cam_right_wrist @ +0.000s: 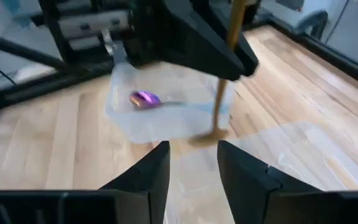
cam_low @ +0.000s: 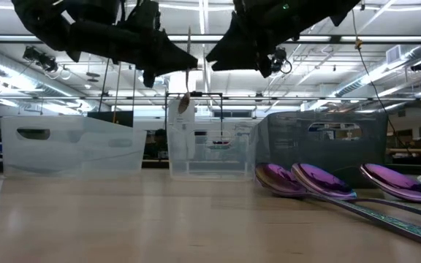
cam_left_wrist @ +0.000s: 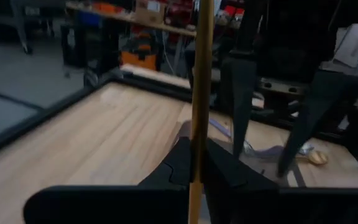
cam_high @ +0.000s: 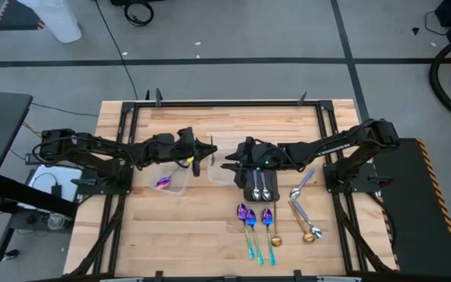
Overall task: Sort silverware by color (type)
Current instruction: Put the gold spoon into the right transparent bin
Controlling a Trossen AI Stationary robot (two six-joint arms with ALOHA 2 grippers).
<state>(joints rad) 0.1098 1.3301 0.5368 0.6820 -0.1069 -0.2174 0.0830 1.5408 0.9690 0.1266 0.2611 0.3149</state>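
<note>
a gold spoon [cam_low: 186, 88] is held upright, clamped in the left gripper [cam_high: 200, 153] above mid-table, between the tubs. right gripper [cam_high: 230, 160] is moving opposite, jaws apart, empty. next: lowering into the middle tub [cam_low: 210, 150], judged gold's.

- Bright, even ceiling strip lights [cam_low: 218, 38] show in the low view.
- Arms there are backlit silhouettes.
- Wrist views are softly blurred.
- The wooden surface [cam_high: 210, 235] shows little shadow.

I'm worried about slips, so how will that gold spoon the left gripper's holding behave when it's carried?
The gold spoon looks stiff: it hangs straight from the left gripper. Its polished, slim handle is probably slippery and may pivot. It seems light, pinched at a single point.
</note>
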